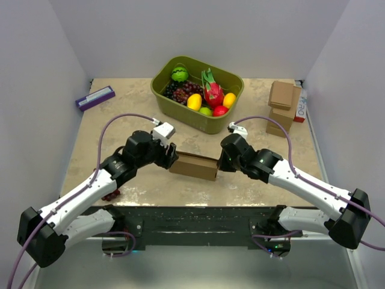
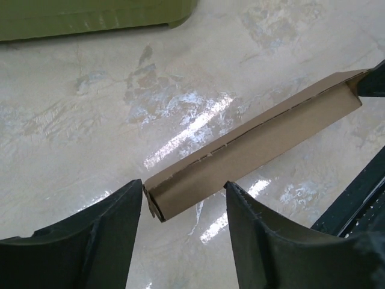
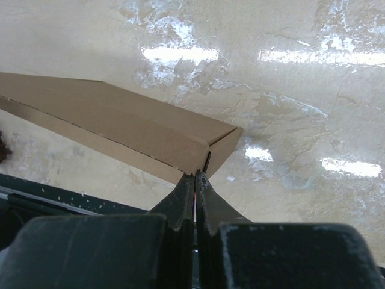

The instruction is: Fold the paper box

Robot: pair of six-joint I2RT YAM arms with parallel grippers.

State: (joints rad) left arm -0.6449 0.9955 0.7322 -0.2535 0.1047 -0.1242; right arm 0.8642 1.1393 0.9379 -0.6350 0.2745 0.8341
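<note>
- The paper box (image 1: 194, 165) is folded into a long, deep shape and held above the table (image 1: 120, 120), near its front edge and directly between the two arms.
- The left gripper (image 2: 183, 198) is standing open, its fingers (image 2: 108, 229) spread to either side of the box's left end without clamping it. The near corner is sitting just beside one finger, and this reads as a loose bracket around the end.
- The right gripper (image 3: 196, 180) is closed, its fingertips (image 3: 180, 205) pressed together and meeting the corner of the box's right end. Whether a thin edge of cardboard is caught between them cannot be told. Closed tips make a firm, narrow contact, which probably explains this pose at the end flap.
- With one arm at each end, the box is being held above the glossy tabletop.
- The seams are looking closed along the visible sides, so the folding is likely nearing its end.
- A green basket (image 1: 192, 117) of fruit is sitting well behind the box, away from the work.
</note>
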